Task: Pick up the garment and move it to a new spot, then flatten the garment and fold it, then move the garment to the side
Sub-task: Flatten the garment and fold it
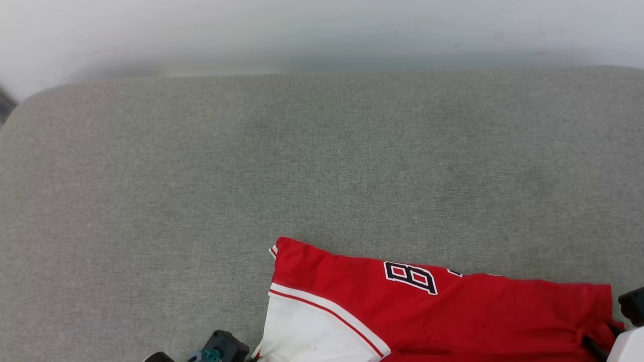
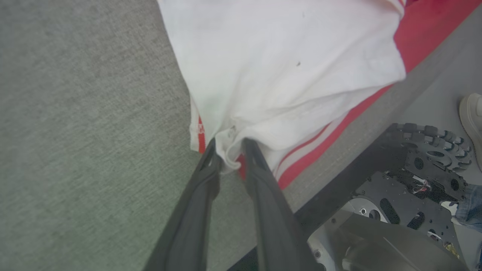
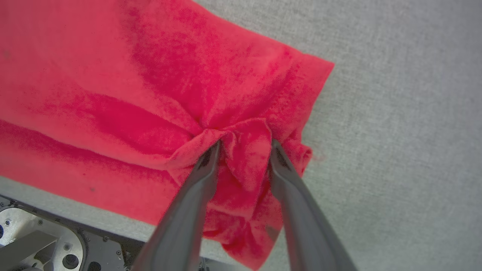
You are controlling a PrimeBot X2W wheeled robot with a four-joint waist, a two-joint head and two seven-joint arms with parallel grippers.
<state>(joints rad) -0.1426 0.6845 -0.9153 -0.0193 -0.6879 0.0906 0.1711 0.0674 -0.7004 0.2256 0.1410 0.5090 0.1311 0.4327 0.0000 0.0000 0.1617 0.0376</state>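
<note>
Head view: garment (image 1: 453,311) lies on grey padded surface (image 1: 302,151), at its near edge, right of centre. Left wrist view: left gripper (image 2: 230,146) pinches the white sleeve hem between nearly closed fingers. Right wrist view: right gripper (image 3: 244,145) fingers stand parted around a bunched red fold; clamped or loose, cannot tell.

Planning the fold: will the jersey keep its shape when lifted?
Probably not: the jersey bunches into folds at the right gripper. Likely thin and light: its sleeve puckers at the left gripper.
</note>
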